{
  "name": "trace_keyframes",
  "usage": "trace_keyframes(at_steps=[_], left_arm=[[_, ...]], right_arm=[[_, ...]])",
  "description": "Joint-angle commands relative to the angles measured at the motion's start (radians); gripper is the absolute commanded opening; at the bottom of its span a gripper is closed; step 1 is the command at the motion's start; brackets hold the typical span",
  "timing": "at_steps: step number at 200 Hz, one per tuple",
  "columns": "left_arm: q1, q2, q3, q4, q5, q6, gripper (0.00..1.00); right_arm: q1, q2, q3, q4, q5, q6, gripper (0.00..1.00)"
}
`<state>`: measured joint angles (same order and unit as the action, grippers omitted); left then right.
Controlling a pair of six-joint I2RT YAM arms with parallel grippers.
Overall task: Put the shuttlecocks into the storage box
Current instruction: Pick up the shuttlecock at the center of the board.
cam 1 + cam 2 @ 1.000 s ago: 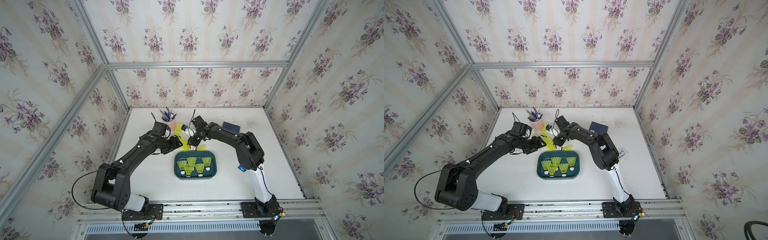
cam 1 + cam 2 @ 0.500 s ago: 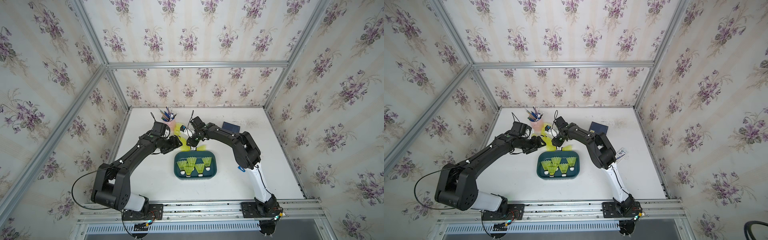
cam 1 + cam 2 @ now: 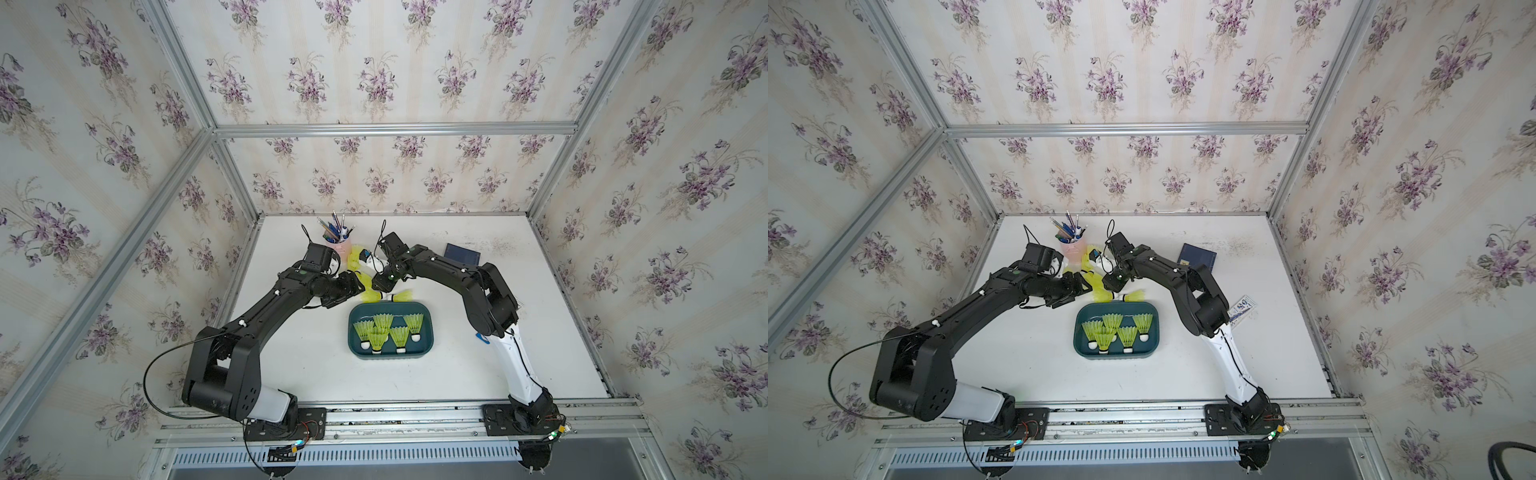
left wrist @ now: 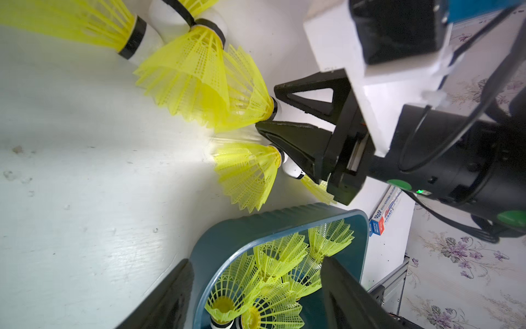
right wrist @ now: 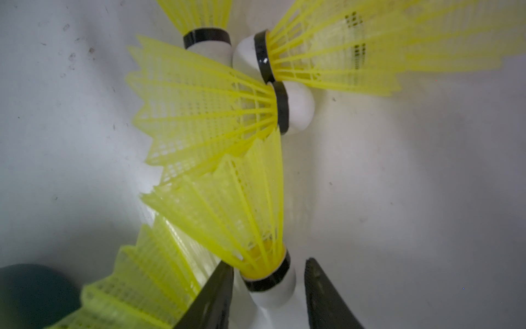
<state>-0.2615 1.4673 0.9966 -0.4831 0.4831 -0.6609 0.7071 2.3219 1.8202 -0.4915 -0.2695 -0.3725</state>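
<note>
In both top views your storage box (image 3: 390,354) (image 3: 1117,354) sits on the white tabletop (image 3: 299,365) and holds five shuttlecocks (image 3: 382,322). More lie loose just beyond its far edge, where both arms meet.

In the left wrist view, the left gripper (image 4: 254,260) hovers by the box's far corner, jaws spread wide and empty.

In the right wrist view, the right gripper (image 5: 267,263) has its jaws close around one loose cone's white tip. They do not pinch it yet.

The shuttlecocks (image 5: 210,122) are made out as netted plastic with smooth white tips and glossy black bands, the box (image 4: 242,230) as smooth plastic ribbed outside, the table (image 4: 85,171) as matt and scuffed, the frame (image 3: 390,129) as brushed metal
</note>
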Motion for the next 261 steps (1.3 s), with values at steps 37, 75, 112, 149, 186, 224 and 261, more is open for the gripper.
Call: trace_keyframes(at_steps=[37, 75, 112, 149, 186, 224, 261], left_arm=[[0.001, -0.004, -0.001, -0.007, 0.009, 0.009, 0.74], [0.001, -0.005, -0.003, -0.008, 0.009, 0.009, 0.74], [0.001, -0.005, -0.009, -0.005, 0.009, 0.008, 0.74], [0.000, -0.005, -0.012, 0.001, 0.011, 0.006, 0.74], [-0.001, -0.009, -0.015, 0.005, 0.011, 0.002, 0.74], [-0.009, -0.021, -0.018, 0.005, 0.012, 0.000, 0.74], [-0.025, -0.042, -0.021, -0.004, 0.007, 0.007, 0.74]], right_arm=[[0.008, 0.019, 0.004, -0.005, 0.006, 0.001, 0.44], [0.012, 0.015, 0.004, -0.011, 0.022, 0.001, 0.37], [0.015, -0.022, -0.020, -0.016, 0.039, -0.011, 0.26], [0.012, -0.089, -0.071, -0.021, 0.056, -0.028, 0.21], [0.013, -0.143, -0.126, -0.043, 0.042, -0.039, 0.18], [0.010, -0.215, -0.211, -0.031, 0.042, -0.011, 0.16], [-0.001, -0.322, -0.296, 0.006, 0.045, 0.065, 0.16]])
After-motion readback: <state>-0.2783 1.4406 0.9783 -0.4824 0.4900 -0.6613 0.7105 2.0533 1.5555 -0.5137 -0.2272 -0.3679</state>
